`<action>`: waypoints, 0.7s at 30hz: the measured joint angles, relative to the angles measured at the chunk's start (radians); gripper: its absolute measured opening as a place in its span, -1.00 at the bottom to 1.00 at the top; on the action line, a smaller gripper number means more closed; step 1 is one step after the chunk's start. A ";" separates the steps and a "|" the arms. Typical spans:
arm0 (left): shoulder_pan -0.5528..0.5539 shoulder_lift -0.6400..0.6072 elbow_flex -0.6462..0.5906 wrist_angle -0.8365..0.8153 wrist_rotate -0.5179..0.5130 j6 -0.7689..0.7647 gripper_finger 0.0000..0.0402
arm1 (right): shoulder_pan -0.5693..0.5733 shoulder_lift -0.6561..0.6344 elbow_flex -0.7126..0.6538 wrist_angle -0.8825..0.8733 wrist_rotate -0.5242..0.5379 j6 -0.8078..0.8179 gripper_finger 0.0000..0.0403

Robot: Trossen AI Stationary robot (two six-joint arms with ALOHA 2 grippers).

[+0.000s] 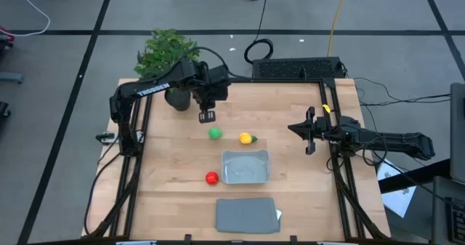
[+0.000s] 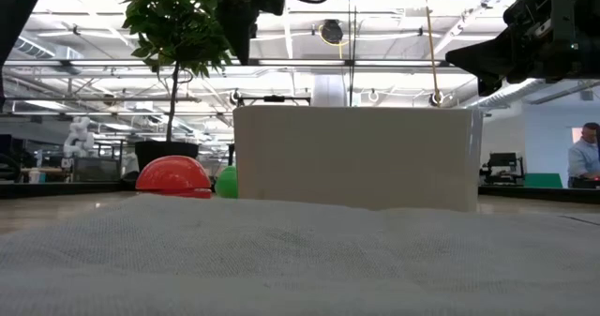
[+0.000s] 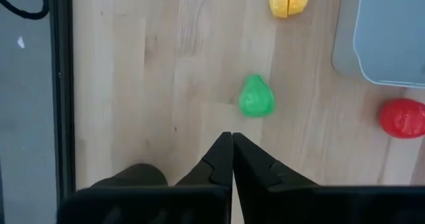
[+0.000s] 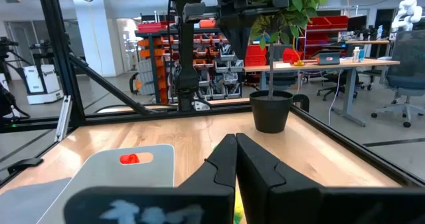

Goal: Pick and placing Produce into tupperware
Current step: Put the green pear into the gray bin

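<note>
Left arm is the nearer one to the produce, and the tub waits empty.

On the pale wooden table (image 1: 167,165), the opaque bluish-grey rectangular plastic tub (image 1: 245,166) stands near the middle with nothing in it, and the flat grey cloth (image 1: 246,214) lies at 6 o'clock from it. The leafy potted plant (image 1: 168,56) stands at the far left corner. The left gripper (image 1: 207,116) hangs just in front of the plant with its jaws pressed together; the small green toy ball (image 1: 214,134) lies just at 5 o'clock from it, nearly under the fingertips. The yellow toy fruit with green tip (image 1: 247,137) lies at 3 o'clock from the green ball, its long axis across the table. The red toy ball (image 1: 211,177) rests just at 9 o'clock from the tub. The right gripper (image 1: 310,132) waits at the right edge, jaws also closed together, well apart from all three.
</note>
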 joint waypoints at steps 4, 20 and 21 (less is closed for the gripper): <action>0.000 0.000 0.000 0.029 0.000 -0.001 -0.82 | 0.000 0.000 0.000 0.000 0.000 0.000 -1.00; 0.000 0.000 -0.001 0.036 -0.072 -0.014 -0.02 | 0.000 0.000 0.000 -0.021 0.000 0.000 -1.00; 0.000 0.000 -0.001 0.036 -0.072 -0.014 0.02 | 0.000 0.000 0.000 -0.023 0.000 0.000 -1.00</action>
